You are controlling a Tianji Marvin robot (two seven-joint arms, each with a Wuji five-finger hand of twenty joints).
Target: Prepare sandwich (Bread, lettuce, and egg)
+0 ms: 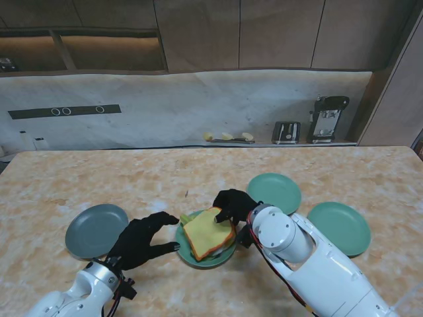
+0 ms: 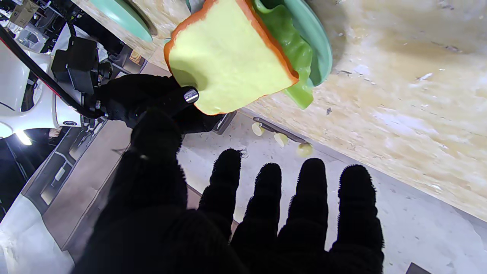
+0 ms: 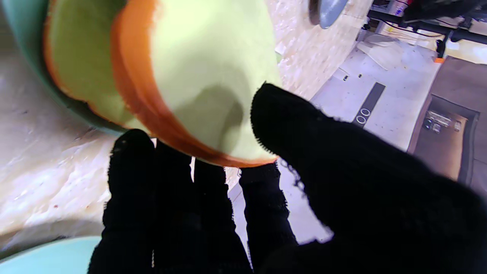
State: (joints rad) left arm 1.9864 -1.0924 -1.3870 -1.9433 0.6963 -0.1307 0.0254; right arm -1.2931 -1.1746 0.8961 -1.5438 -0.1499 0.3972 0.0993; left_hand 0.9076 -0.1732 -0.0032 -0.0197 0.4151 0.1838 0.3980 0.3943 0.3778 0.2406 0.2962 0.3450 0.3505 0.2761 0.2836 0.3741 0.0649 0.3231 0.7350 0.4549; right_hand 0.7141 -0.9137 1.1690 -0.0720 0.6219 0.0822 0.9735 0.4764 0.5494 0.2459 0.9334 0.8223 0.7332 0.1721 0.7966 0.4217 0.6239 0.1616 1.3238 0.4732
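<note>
A top bread slice [image 1: 208, 232] [image 2: 228, 61] [image 3: 201, 76] with an orange crust hangs tilted over the green centre plate [image 1: 206, 260] [image 2: 315, 45]. My right hand [image 1: 234, 205] [image 3: 266, 198] is opening at its far edge, thumb on one face and fingers on the other. A green lettuce leaf [image 1: 187, 217] [image 2: 293, 53] lies under it, and a second bread slice [image 3: 76, 61] lies lower on the plate. The white of the egg shows under the top slice. My left hand [image 1: 140, 241] [image 2: 243, 213] hovers open beside the plate's left rim, holding nothing.
A grey plate [image 1: 96, 230] lies to the left of my left hand. Two green plates [image 1: 274, 192] [image 1: 339, 227] sit to the right. Far back against the wall stand a toaster [image 1: 286, 133] and a black appliance [image 1: 327, 119].
</note>
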